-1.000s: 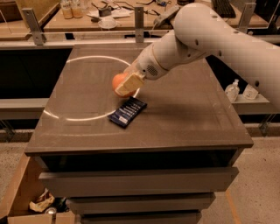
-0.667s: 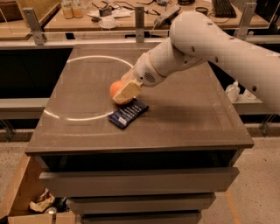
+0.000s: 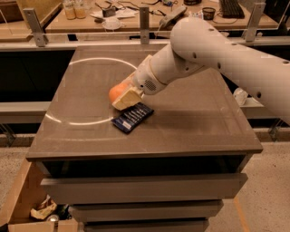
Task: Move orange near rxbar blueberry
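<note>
Gripper (image 3: 122, 96) opening around the orange (image 3: 115, 92), low over the counter (image 3: 195, 122) just beside the rxbar blueberry (image 3: 132, 117); the round fruit could roll away from it.

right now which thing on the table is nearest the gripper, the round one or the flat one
The round one: the orange, right at the opening gripper. The flat dark-blue rxbar blueberry lies just beside it, ungripped.

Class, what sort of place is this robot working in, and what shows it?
Probably a lab or workshop: a cluttered workbench with a keyboard behind, a drawer cabinet, and the gripper letting go of the orange over it.
</note>
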Available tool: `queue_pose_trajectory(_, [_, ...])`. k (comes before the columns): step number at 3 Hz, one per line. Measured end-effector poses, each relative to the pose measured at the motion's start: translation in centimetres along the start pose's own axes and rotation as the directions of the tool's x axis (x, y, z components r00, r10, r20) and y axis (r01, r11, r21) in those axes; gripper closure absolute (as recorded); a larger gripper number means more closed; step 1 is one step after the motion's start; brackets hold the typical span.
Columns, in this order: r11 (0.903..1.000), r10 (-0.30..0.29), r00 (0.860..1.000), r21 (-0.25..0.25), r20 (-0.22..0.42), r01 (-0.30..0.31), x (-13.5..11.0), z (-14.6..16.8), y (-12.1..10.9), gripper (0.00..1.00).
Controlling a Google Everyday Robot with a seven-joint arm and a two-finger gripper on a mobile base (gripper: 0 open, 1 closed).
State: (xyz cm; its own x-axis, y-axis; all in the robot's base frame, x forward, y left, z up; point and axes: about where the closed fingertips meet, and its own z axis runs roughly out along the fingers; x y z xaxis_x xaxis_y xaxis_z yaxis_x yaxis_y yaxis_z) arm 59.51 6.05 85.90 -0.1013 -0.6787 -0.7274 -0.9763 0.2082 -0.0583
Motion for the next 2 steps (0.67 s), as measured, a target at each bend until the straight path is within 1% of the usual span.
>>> queue_pose_trajectory(1, [0.9998,-0.006,1.0,-0.017,0.005,0.006,0.28,1.1,0.99,0.12])
queue_pose_trajectory(2, [0.9999,-0.006,1.0,-0.011,0.012,0.006,0.48,1.33,1.23,0.0])
